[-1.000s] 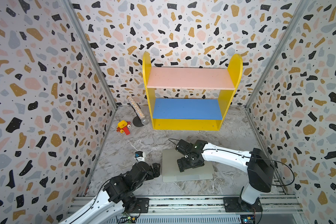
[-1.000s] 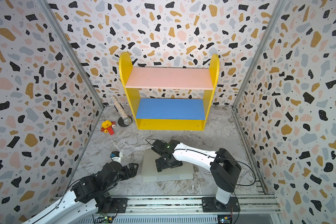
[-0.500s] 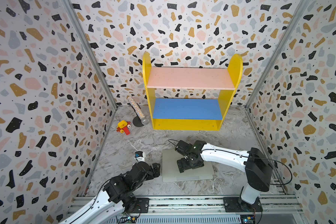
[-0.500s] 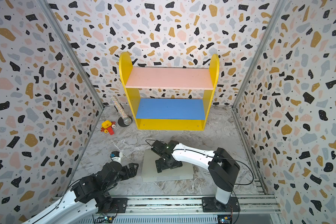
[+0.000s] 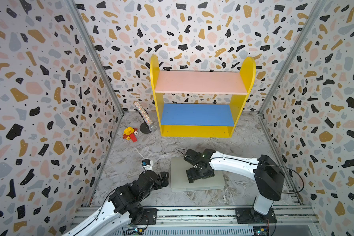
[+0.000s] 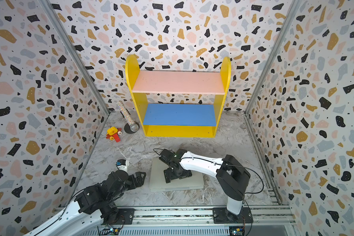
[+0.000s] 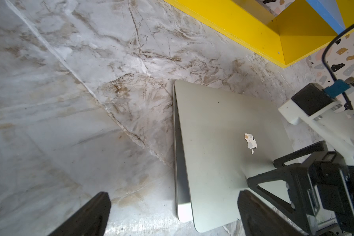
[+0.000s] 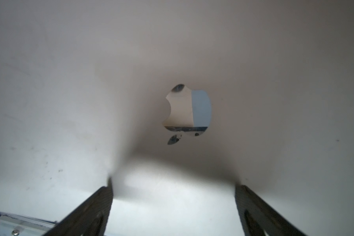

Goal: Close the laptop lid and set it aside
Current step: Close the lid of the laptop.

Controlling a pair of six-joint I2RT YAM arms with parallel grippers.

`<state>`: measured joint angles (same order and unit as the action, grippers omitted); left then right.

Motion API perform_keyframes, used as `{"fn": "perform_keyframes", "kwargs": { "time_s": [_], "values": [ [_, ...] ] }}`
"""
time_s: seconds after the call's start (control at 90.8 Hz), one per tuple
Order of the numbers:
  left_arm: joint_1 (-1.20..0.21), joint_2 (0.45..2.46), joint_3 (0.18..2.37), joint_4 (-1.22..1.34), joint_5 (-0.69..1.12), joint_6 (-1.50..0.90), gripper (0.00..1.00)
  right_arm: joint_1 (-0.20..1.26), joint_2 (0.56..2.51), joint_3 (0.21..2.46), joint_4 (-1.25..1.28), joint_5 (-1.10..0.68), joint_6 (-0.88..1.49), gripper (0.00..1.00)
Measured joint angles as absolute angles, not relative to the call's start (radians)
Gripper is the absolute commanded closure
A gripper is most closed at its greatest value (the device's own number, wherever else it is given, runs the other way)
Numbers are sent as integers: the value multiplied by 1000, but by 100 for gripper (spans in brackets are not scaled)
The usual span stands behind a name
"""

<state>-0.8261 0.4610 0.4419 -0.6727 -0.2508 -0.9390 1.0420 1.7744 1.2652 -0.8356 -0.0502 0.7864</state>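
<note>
On the right gripper (image 5: 200, 176) we see the fingers (image 8: 96, 206) spread wide, tips seemingly resting on the nearly shut laptop lid (image 7: 213, 126), gripping nothing. The left gripper (image 5: 164, 179) gapes equally wide and empty just beside it. We count one laptop (image 5: 179, 181), flat near the middle of the desk's (image 5: 131, 163) front edge, and two grippers.

Nearly closed laptop (image 5: 180, 179) lies mid-floor, right gripper (image 5: 200, 176) spread wide low over it; left gripper (image 5: 165, 179), likewise wide, just beside its left edge; bare floor (image 5: 192, 147) between laptop and shelf (image 5: 196, 130) is passable; toy car (image 5: 129, 134) and glitter tube (image 5: 144, 116) crowd the far-left corner.
</note>
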Motion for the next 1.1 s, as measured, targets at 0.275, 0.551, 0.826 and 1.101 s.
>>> {"fn": "perform_keyframes", "kwargs": {
  "time_s": [0.275,0.551,0.826,1.101],
  "values": [
    [-826,461,442,-673,-251,-939,0,1046,1805,1258,-836,-63,789,0],
    [-826,461,442,-673,-251,-939,0,1046,1808,1255,-835,-73,789,0],
    [-826,461,442,-672,-251,-939,0,1046,1815,1238,-825,-84,790,0],
    [-826,462,442,-672,-251,-939,0,1046,1816,1224,-814,-90,790,0]
  ]
}}
